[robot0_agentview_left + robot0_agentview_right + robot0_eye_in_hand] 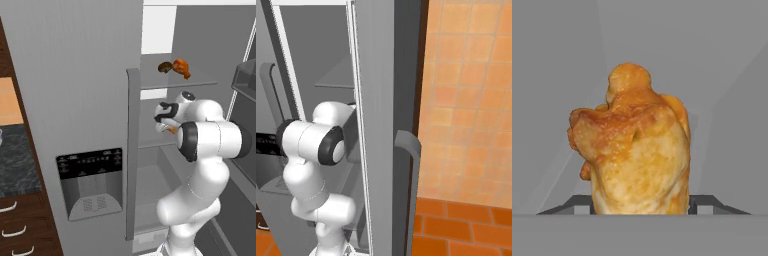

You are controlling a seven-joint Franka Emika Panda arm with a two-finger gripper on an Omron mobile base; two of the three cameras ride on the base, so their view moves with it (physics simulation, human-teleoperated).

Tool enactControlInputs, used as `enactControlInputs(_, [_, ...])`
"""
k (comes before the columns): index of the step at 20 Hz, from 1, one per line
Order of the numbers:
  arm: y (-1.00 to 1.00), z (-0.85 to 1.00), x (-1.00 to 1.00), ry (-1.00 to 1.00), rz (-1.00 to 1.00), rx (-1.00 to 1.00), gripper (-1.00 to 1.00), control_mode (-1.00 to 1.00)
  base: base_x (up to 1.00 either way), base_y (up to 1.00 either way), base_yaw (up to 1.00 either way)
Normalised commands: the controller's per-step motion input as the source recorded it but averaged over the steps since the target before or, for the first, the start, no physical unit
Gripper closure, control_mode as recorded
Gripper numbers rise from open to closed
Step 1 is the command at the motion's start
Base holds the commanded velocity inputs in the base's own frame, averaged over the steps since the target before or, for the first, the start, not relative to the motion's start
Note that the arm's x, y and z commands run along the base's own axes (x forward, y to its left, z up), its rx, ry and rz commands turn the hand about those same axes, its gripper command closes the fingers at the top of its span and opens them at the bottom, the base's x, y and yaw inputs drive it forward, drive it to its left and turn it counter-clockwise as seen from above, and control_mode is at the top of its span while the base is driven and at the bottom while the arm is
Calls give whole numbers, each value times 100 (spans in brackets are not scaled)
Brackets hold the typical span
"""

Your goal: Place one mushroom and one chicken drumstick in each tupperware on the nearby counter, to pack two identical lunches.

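In the hand view a chicken drumstick (pixel 634 150), orange-brown and plump, stands between the two dark fingertips of my gripper (pixel 640 202), and the tips press against its sides. From the left base view the gripper (pixel 167 126) is inside the open fridge at a middle shelf, with a sliver of that drumstick (pixel 172 130) showing under the hand. One shelf higher, a brown mushroom (pixel 164 67) lies beside a second chicken drumstick (pixel 182 68). The dark speckled counter (pixel 15 160) is at the far left. The tupperware is out of view.
The closed grey fridge door with its dispenser (pixel 90 182) and long handle (pixel 132 150) stands left of the arm. Dark wood drawers (pixel 12 232) sit under the counter. The open door and its handle (pixel 408 145) stand to the arm's right, with orange tiles beyond.
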Motion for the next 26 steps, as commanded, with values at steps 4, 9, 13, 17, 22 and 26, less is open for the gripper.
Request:
enactControlInputs(4, [39, 7, -65, -1, -20, 0, 100, -100, 0, 0, 0])
enactControlInputs(9, [10, 48, -75, 0, -23, 0, 100, -100, 0, 0, 0])
enactControlInputs(13, [20, 54, -80, 0, -22, 0, 100, -100, 0, 0, 0])
enactControlInputs(17, [13, 29, -93, -2, -25, 2, 100, -100, 0, 0, 0])
enactControlInputs(22, [15, 40, -89, -1, -16, 0, 100, -100, 0, 0, 0])
enactControlInputs(26, [20, 60, -86, 0, -5, 0, 100, -100, 0, 0, 0])
